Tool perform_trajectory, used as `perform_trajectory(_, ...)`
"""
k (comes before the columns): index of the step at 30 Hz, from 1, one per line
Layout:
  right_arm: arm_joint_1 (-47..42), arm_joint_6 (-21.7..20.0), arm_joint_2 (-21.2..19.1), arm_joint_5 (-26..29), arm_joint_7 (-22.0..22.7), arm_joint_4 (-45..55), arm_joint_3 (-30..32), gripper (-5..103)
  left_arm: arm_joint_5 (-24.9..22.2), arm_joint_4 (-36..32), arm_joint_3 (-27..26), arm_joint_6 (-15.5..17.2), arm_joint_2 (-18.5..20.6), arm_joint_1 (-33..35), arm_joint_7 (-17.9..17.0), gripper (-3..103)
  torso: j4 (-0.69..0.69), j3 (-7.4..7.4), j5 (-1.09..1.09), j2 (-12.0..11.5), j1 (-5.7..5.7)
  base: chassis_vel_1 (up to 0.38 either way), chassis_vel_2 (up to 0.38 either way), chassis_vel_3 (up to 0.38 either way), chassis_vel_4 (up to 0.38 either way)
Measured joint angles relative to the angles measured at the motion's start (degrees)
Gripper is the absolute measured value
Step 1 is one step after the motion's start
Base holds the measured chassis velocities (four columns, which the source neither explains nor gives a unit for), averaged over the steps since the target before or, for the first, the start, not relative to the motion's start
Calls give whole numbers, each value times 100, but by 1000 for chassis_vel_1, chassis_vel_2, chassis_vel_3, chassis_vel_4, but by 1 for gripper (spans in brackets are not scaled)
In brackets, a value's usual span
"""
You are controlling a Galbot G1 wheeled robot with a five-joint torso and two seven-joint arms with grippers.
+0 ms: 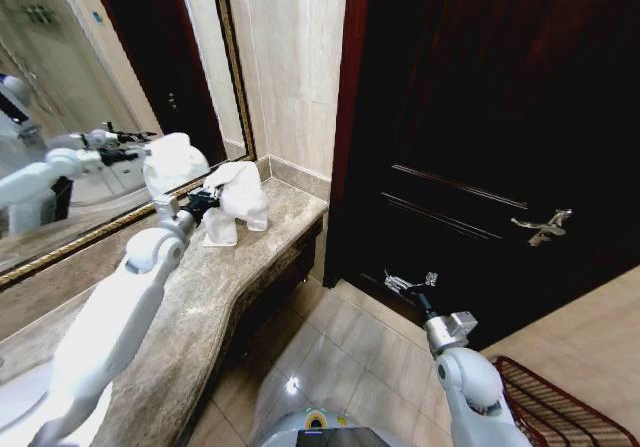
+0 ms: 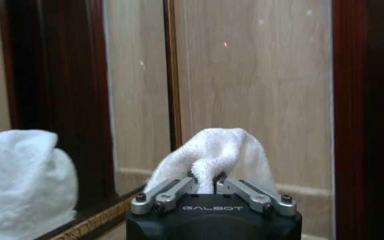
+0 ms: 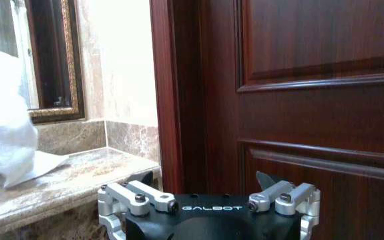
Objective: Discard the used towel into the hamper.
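Towel (image 1: 238, 202) is pinched by the left gripper (image 1: 205, 204) at centre left of the head frame, heaped on the counter (image 1: 190, 317) beside the mirror (image 1: 90, 87). Its folds rise just beyond the clenched fingers (image 2: 172, 192). The right gripper (image 1: 408, 284) is held spread near the door (image 1: 480, 147), lower right.

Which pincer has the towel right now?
The left pincer, over the marble counter by the mirror, shut on the white towel; the right pincer hangs open near the door.
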Motion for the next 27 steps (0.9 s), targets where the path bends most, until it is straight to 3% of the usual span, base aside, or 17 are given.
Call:
perform_trajectory(2,-59,14,38,0,0,42,8,100,51,-577,-320,-70,-181,429,-402,7,-2,0,-1,0,0,0,0,0,0)
perform_trajectory(9,-128,63,35,43,-3,125,14,100,332,-1597,-1027,-601,-659,1350,-746,7,-2,0,2,0,0,0,0,0,0)
perform_trajectory(12,-189,71,22,132,-8,210,57,100,528,-1991,-1208,-593,-908,1748,-859,7,-2,0,0,0,0,0,0,0,0)
perform_trajectory(17,-316,24,-41,319,-49,379,104,100,1265,-2514,-1390,-457,-1568,2456,-983,7,-1,0,0,0,0,0,0,0,0)
perform_trajectory(21,-382,-9,-66,396,-87,461,136,100,1793,-2648,-1384,-601,-1969,2783,-880,7,-1,0,0,0,0,0,0,0,0)
perform_trajectory(24,-417,-13,-86,457,-91,487,193,100,2141,-2620,-1401,-1074,-2317,3180,-384,7,-2,0,1,0,0,0,0,0,0)
perform_trajectory(26,-419,-13,-96,464,-91,487,205,100,2172,-2584,-1432,-1203,-2358,3280,-226,7,-2,0,1,0,0,0,0,0,0)
perform_trajectory(27,-428,-12,-128,493,-90,487,233,100,2236,-2471,-1519,-1528,-2408,3505,65,7,-1,0,0,0,0,0,0,0,0)
